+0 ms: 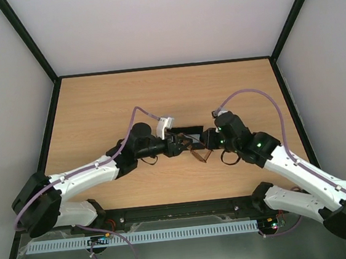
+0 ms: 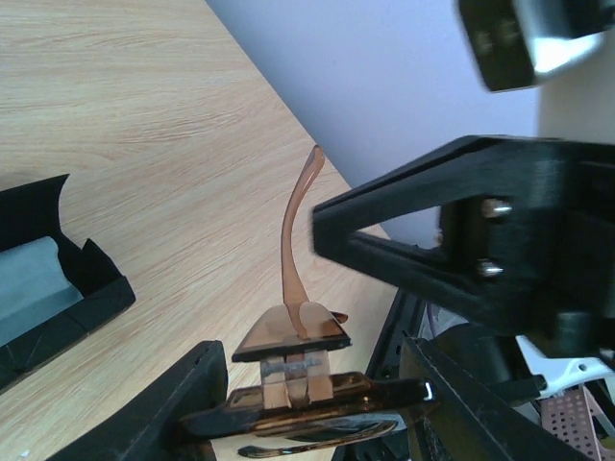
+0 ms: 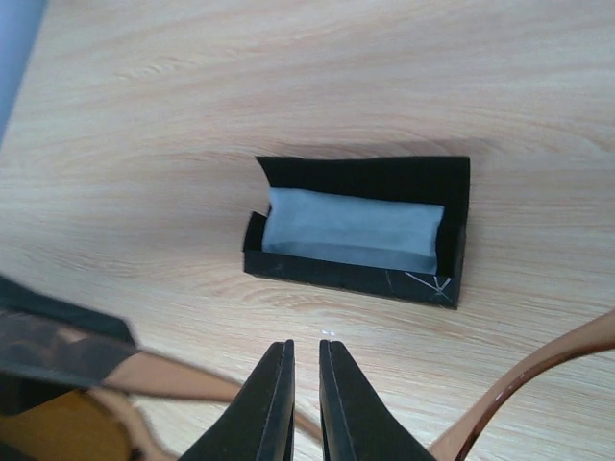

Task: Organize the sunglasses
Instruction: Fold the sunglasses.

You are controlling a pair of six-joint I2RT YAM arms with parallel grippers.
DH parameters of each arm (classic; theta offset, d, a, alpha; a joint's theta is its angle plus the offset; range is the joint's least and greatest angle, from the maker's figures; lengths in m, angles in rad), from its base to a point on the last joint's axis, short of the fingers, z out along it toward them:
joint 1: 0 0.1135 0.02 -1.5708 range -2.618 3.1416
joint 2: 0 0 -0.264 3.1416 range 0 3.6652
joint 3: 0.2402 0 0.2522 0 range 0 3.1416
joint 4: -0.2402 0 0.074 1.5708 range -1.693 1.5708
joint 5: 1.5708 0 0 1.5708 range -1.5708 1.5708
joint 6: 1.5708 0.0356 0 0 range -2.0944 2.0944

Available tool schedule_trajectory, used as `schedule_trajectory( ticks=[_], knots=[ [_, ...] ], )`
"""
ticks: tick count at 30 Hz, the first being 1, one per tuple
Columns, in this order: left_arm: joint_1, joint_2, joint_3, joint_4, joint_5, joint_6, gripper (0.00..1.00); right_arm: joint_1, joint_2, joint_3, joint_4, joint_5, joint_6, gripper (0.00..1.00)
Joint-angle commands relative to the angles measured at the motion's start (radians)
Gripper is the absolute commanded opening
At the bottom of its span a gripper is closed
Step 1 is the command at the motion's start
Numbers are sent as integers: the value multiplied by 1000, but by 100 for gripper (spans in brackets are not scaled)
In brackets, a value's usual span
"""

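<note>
The left gripper (image 2: 312,386) pinches the brown sunglasses (image 2: 288,334) by the folded frame front, near mid-counter (image 3: 288,96), with one slim temple arm (image 2: 291,230) standing up. The right gripper (image 3: 306,394) is pressed almost together with only a slit showing. It visibly holds nothing, and its tip is just beside that temple. The glasses look light, thin and breakable, with slippery lenses, so they are probably best gripped gently at the frame or hinge. An open black case (image 3: 346,274) lined with blue cloth (image 3: 351,230) lies near. The counter's edges are well apart, which should leave room to move.

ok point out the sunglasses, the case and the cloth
sunglasses (image 2: 291,333): left wrist view, frame by the hinge
case (image 3: 356,277): right wrist view, near wall
cloth (image 3: 351,229): right wrist view, its middle
</note>
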Motion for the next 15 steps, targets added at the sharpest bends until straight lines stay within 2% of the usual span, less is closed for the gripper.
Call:
schedule_trajectory(
  ticks=[1, 8, 15],
  knots=[
    [5, -35, -17, 57, 30, -13, 42, -22, 56, -35, 27, -32, -17, 10],
    [5, -11, -22, 127, -15, -44, 42, -7, 86, -94, 124, -202, -8, 8],
    [5, 53, -15, 199, -31, -66, 42, 42, 88, -117, 147, -216, 12, 7]
  ],
)
